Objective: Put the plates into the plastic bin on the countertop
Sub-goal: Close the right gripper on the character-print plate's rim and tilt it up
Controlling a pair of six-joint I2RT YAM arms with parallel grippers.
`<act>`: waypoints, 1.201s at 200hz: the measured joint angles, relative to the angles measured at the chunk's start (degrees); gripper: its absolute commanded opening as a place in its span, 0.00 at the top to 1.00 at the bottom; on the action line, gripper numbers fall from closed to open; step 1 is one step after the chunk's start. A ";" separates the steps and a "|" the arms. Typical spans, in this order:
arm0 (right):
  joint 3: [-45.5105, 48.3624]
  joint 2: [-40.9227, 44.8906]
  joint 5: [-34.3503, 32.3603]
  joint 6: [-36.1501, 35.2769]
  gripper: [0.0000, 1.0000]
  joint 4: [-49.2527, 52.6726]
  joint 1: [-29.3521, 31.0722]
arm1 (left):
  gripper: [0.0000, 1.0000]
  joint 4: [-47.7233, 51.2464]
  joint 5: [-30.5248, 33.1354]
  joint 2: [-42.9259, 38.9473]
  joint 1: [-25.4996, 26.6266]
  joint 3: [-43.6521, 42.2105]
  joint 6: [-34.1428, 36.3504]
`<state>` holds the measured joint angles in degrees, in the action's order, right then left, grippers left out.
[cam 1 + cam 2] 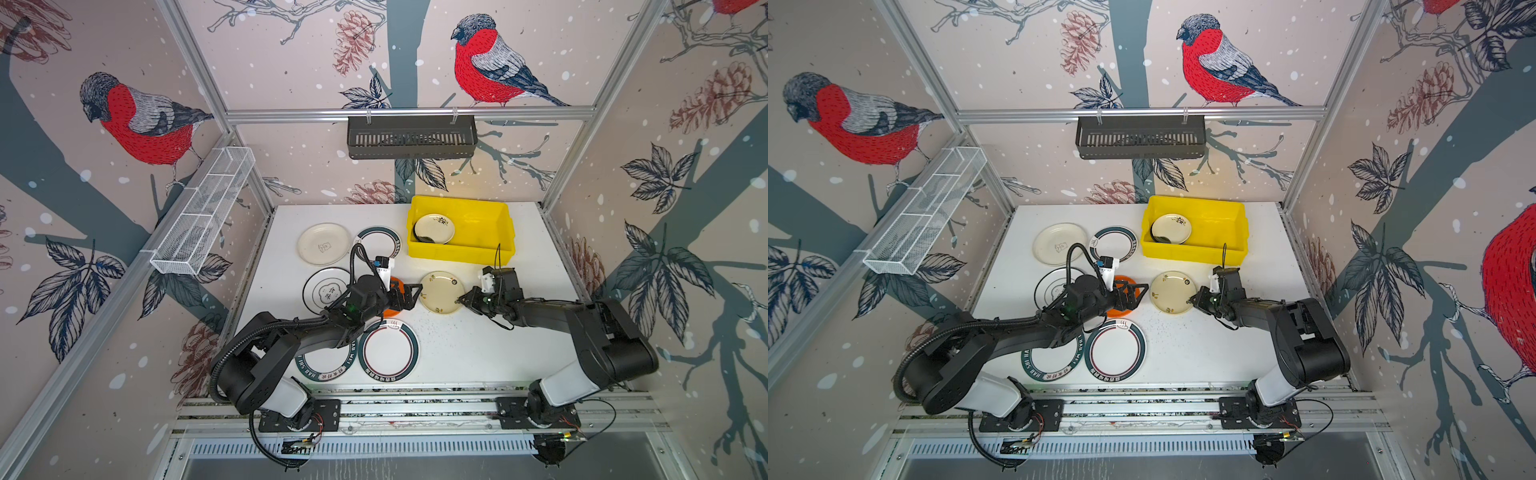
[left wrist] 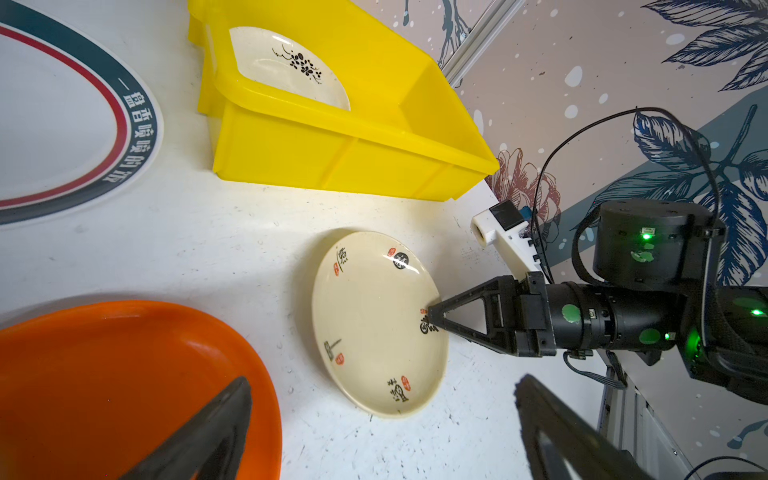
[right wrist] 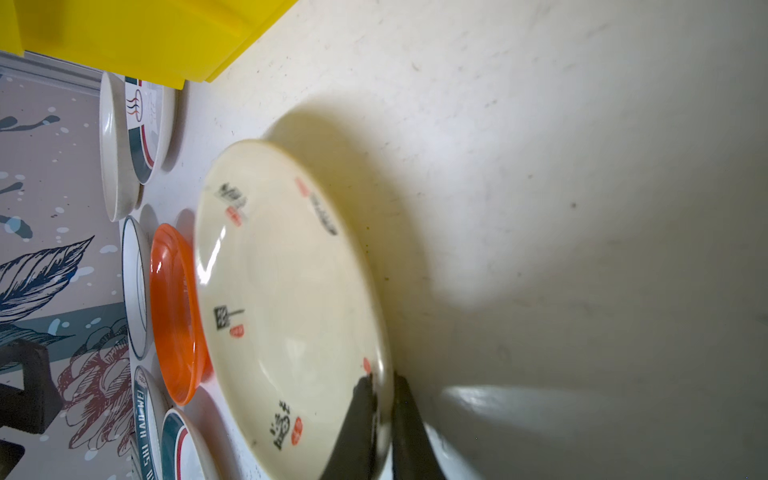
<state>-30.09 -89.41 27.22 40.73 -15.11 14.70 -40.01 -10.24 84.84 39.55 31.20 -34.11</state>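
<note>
Cream plate [image 1: 441, 292]: on surface [image 1: 478, 345], near yellow bin [image 1: 461, 251], beside orange plate [image 2: 104, 374] | right fingers [image 3: 409, 436]: clamped on its rim | left fingers [image 2: 199, 440]: spread wide, one over orange plate

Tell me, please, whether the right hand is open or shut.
Shut: the right hand pinches the rim of the cream plate.

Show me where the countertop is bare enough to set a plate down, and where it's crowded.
Bare: the white speckled countertop near the front, between the green-rimmed white plate and the right arm; also the right half of the yellow plastic bin. Crowded: the left half, where plates ring the open left gripper.
</note>
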 measured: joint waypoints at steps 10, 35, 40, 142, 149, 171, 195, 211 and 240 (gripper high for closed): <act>-0.11 0.02 -0.33 0.02 0.97 0.02 0.00 | 0.02 -0.04 0.07 -0.26 0.00 -0.15 0.00; -0.15 0.48 -0.57 0.00 0.98 0.11 0.20 | 0.02 -0.39 0.94 -0.79 0.00 -0.55 0.00; -0.15 0.70 -0.83 0.00 0.98 0.15 0.22 | 0.02 -0.42 1.29 -0.85 0.00 -0.55 0.00; 1.25 11.15 -3.93 -0.02 1.00 4.31 0.68 | 0.02 -3.39 4.52 -4.24 0.04 -2.51 -0.26; 1.57 12.20 -4.28 -0.02 1.00 4.55 0.79 | 0.02 -3.32 4.85 -4.55 0.04 -2.51 0.22; 1.95 15.39 -4.87 -0.31 1.00 5.33 1.49 | 0.02 -2.93 5.90 -5.49 0.07 -2.45 1.40; 1.66 19.17 -5.84 -0.55 1.00 6.19 2.25 | 0.02 -2.73 6.60 -6.51 0.07 -2.43 2.23; 0.63 21.49 -6.73 -0.76 1.00 6.78 2.60 | 0.02 -1.03 7.63 -7.87 0.07 -2.25 3.13; -1.86 24.37 -8.44 -1.99 1.00 8.85 2.91 | 0.02 1.92 10.84 -11.93 0.07 -2.36 5.77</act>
<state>-31.94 -65.04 18.79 38.74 -6.26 17.61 -38.09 0.60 72.90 39.62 28.84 -28.34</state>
